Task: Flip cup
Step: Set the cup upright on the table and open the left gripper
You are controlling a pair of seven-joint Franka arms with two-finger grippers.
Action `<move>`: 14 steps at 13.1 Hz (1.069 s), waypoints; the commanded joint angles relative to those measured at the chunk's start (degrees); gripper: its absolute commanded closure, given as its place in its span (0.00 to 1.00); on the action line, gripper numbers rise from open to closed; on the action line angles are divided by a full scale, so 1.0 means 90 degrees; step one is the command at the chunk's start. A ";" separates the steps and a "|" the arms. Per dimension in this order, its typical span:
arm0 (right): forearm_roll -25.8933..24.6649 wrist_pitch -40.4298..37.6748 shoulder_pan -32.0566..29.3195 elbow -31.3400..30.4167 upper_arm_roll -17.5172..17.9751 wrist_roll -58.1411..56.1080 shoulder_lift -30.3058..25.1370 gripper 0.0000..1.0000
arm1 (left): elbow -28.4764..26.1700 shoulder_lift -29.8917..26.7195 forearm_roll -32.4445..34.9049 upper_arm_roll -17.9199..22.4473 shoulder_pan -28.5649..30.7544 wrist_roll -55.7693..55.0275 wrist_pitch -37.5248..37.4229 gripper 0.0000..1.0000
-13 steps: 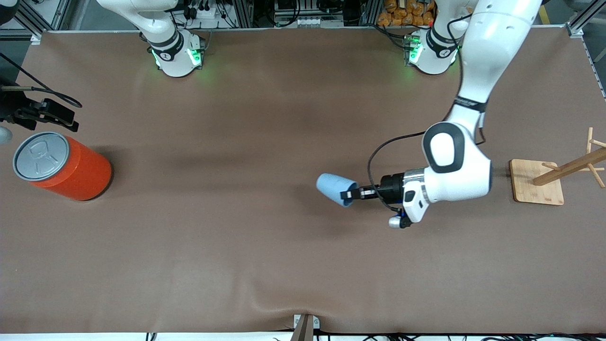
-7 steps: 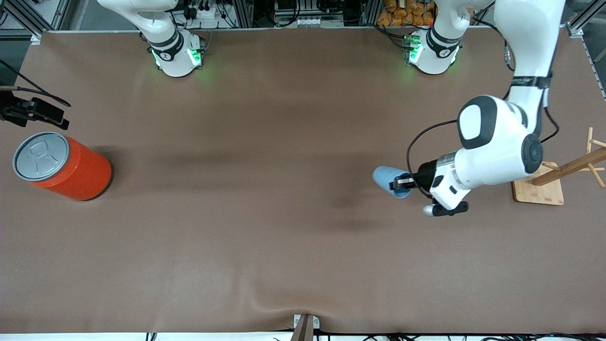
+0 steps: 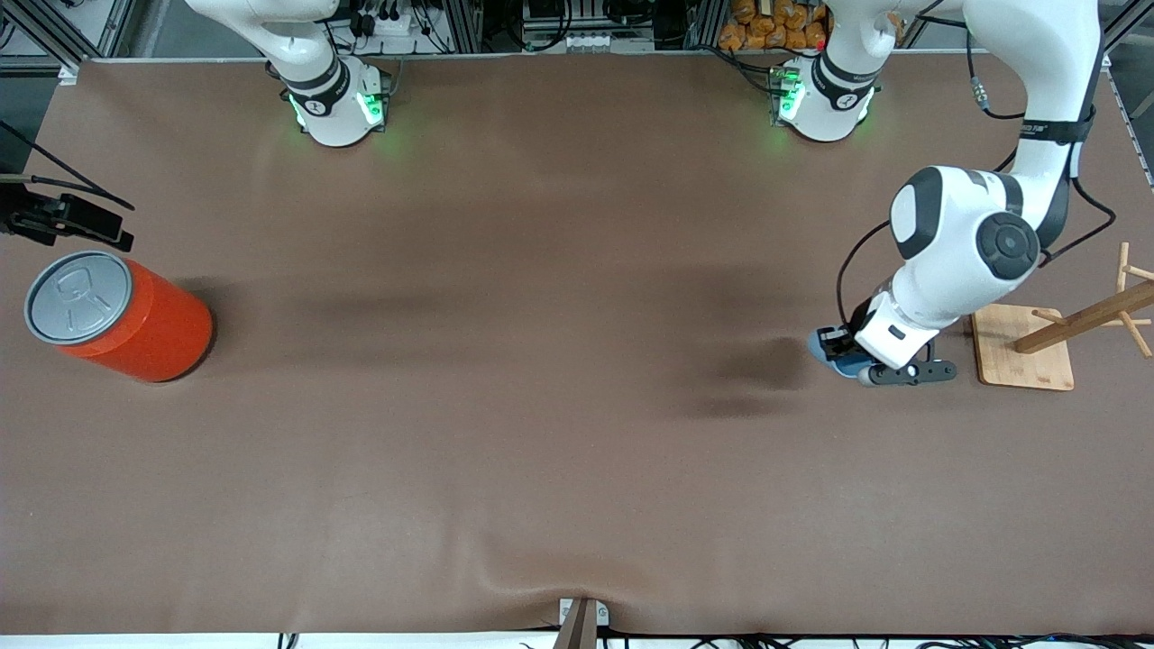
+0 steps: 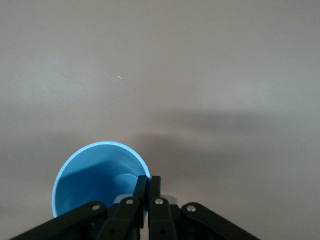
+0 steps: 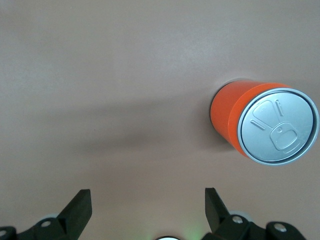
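My left gripper (image 3: pixel 835 343) is shut on the rim of the small light-blue cup (image 3: pixel 847 365), which it holds just above the table beside the wooden stand's base. The wrist hides most of the cup in the front view. In the left wrist view the cup (image 4: pixel 95 175) shows its darker blue inside, mouth toward the camera, and my left gripper (image 4: pixel 148 182) pinches its wall, one finger inside and one outside. My right gripper (image 5: pixel 147 200) is open and empty, up over the table near the orange can; it shows at the front view's edge (image 3: pixel 90 225).
A large orange can (image 3: pixel 135 320) with a grey pull-tab lid stands at the right arm's end of the table and shows in the right wrist view (image 5: pixel 230 117). A wooden peg stand on a square base (image 3: pixel 1023 347) stands at the left arm's end.
My left arm has carried the cup from the table's middle toward the wooden stand and turned it from lying sideways to mouth up. The right gripper has barely moved.
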 commanded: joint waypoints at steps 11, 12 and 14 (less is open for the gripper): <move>0.0060 0.0094 -0.0135 0.0132 0.0045 -0.0045 0.0021 0.00 | -0.0932 -0.0137 0.0234 -0.0099 0.0282 -0.0191 0.0897 0.13; 0.0079 0.0094 -0.0154 0.0132 0.0045 -0.0064 0.0021 0.00 | -0.0932 -0.0137 0.0234 -0.0109 0.0291 -0.0191 0.0887 0.09; 0.0109 0.0094 -0.0184 0.0132 0.0045 -0.0074 0.0021 0.00 | -0.0932 -0.0205 0.0234 -0.0109 0.0291 -0.0191 0.0838 0.00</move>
